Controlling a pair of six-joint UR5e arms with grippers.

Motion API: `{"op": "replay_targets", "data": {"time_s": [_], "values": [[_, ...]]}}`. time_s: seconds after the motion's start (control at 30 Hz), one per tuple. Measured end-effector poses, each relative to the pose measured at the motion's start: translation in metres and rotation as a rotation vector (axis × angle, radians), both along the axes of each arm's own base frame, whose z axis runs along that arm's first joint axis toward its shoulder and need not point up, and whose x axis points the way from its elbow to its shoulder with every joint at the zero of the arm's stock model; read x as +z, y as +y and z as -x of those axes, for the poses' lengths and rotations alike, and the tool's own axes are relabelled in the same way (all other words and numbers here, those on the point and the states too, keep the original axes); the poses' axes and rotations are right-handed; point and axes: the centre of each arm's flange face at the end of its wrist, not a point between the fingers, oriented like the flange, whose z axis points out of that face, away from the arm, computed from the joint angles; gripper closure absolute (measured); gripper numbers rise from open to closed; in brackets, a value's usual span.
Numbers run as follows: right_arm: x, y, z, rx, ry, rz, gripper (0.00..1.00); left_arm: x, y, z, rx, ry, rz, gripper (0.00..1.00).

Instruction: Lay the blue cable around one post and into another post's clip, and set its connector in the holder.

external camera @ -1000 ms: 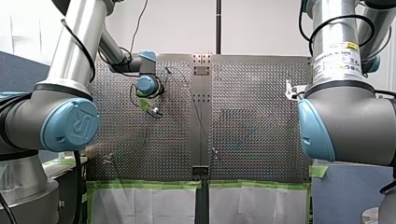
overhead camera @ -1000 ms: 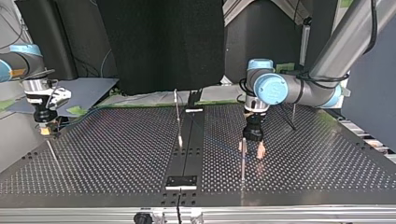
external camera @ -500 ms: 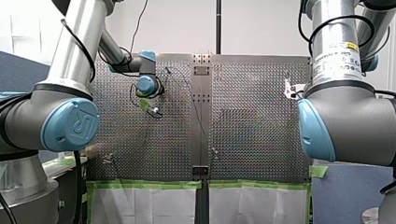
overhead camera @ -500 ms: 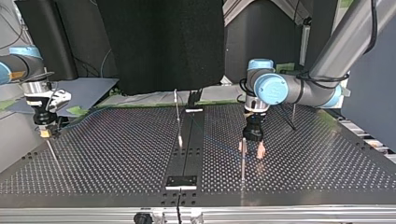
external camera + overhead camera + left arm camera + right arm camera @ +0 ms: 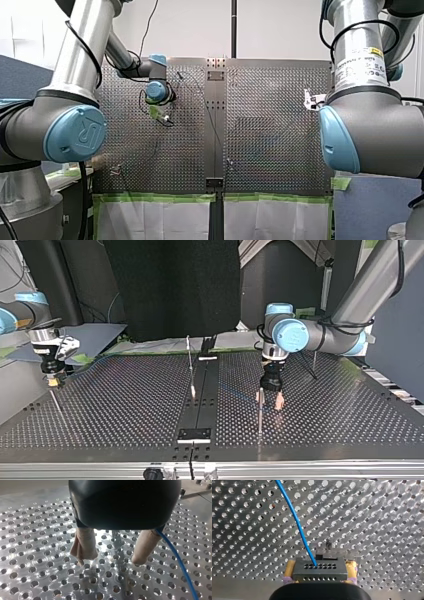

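Right claw (image 5: 320, 568) clamped on dark perforated connector block (image 5: 319, 574), left claw (image 5: 111, 553) gaping; thin blue cable (image 5: 298, 525) might snag on it.

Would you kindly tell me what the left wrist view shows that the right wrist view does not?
Only the left wrist view shows my left hand. Its beige-padded fingers are open with nothing between them, and the blue cable passes beside one finger.

Only the right wrist view shows my right hand. It is shut on the dark connector, with the cable leaving the connector's face and a small metal fixture just ahead.

Both show the blue cable running over the perforated table.
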Motion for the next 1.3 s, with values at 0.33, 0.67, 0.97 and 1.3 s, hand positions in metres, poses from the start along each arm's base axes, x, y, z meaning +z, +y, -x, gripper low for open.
{"op": "replay_targets", "data": {"time_s": [0.33,0.67,0.97,1.3], "values": [[0.0,0.002,-0.001,-0.009,0.041,-0.005,1.0,0.0,0.004,-0.002,0.005,-0.002,0.0,0.0],[0.012,0.013,0.004,-0.062,0.08,-0.01,1.0,0.0,0.006,-0.003,0.006,-0.004,0.0,0.0],[0.015,0.012,0.003,-0.055,0.037,0.004,1.0,0.0,0.006,-0.003,0.005,-0.004,0.0,0.0],[0.006,0.013,0.003,-0.05,-0.027,0.02,1.0,0.0,0.006,-0.003,0.002,-0.004,0.0,0.0]]}}
